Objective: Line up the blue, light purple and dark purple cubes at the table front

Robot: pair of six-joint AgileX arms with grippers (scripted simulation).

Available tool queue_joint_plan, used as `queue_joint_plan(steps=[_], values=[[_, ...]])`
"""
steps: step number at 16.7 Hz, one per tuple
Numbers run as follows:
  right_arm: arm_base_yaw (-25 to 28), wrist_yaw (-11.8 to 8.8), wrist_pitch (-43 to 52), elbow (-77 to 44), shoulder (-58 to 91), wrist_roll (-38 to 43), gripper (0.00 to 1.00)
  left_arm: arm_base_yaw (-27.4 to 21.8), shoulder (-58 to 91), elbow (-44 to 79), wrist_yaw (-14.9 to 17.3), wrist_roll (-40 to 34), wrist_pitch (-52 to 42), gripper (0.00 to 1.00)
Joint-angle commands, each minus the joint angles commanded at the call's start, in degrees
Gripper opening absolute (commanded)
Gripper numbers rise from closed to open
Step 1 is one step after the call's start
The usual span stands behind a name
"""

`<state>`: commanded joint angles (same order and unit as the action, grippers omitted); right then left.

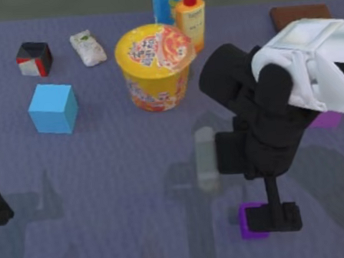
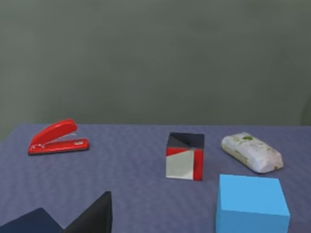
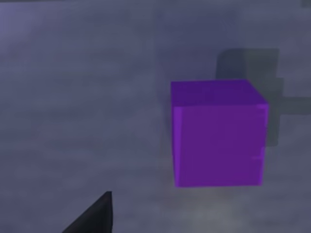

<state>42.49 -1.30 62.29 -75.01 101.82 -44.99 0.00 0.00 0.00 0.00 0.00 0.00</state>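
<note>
While my right gripper (image 1: 277, 216) hovers at the table's (image 1: 117, 186) front edge, fingers unclear, the dark purple cube (image 1: 249, 221) looks light and rigid; grasp its flat opposite sides.

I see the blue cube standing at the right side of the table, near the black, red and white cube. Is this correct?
Not quite. The top view shows the blue cube at the left side of the table, not the right. It does stand near the black, red and white cube.
</note>
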Motion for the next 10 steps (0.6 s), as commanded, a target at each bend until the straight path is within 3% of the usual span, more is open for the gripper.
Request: queue_joint_plan(steps=[5, 10], values=[[-7.54, 0.32, 2.91, -9.20, 6.96, 13.83, 1.00, 0.00, 0.00, 0.00, 0.00, 0.00, 0.00, 1.00], [-19.04, 0.83, 6.86, -20.96, 16.26, 35.33, 1.00, 0.00, 0.00, 0.00, 0.00, 0.00, 0.00, 1.00]])
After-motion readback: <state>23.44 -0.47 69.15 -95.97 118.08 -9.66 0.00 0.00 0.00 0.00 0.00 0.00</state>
